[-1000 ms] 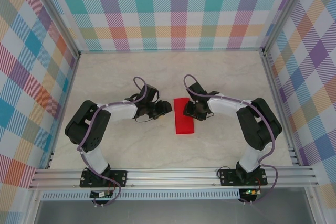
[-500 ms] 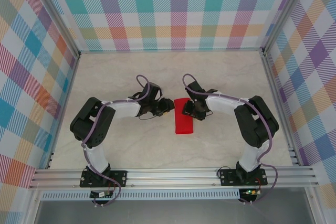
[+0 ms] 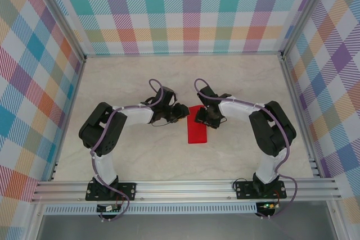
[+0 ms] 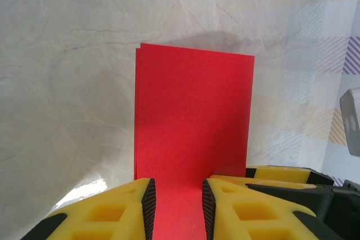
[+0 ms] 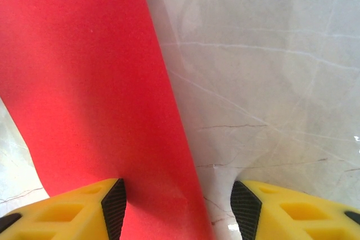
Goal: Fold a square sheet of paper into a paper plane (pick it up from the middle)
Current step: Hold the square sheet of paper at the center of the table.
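The square sheet of paper (image 3: 197,130) lies on the table as a flat red rectangle, folded double, its long side running away from the arms. No paper plane is in view. My left gripper (image 3: 181,114) is at the sheet's far left corner. In the left wrist view its jaws (image 4: 176,206) stand a narrow gap apart over the red paper (image 4: 194,111). My right gripper (image 3: 202,118) is over the far right part of the sheet. In the right wrist view it is open wide (image 5: 179,206), straddling the paper's (image 5: 84,82) right edge.
The marble-look table (image 3: 129,77) is boxed in by checked walls (image 3: 191,9) at the back and both sides. An aluminium rail (image 3: 185,189) carrying the arm bases runs along the near edge. The two wrists almost meet above the paper.
My left gripper has slid right up to the paper's corner and its jaws have narrowed. My right gripper has opened slightly and stayed nearly in place. The paper has not moved.
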You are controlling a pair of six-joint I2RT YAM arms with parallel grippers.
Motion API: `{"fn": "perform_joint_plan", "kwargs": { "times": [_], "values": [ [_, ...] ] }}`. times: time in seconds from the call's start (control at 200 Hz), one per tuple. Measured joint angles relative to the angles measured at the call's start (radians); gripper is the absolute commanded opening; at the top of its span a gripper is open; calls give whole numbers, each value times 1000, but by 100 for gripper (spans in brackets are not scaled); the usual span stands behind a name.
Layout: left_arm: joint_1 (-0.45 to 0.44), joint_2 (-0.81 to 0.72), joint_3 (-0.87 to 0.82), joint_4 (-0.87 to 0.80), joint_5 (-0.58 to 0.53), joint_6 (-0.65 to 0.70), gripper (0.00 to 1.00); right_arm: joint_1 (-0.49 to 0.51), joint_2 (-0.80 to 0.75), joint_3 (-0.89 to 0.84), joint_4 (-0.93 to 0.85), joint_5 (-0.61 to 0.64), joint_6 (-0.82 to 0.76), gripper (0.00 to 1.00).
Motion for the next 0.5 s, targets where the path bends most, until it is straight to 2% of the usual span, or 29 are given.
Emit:
{"fn": "perform_joint_plan", "kwargs": {
  "times": [0.505],
  "values": [
    [0, 16, 23, -8, -14, 0, 27, 4, 10, 9, -14, 14, -35, 56]
  ]
}}
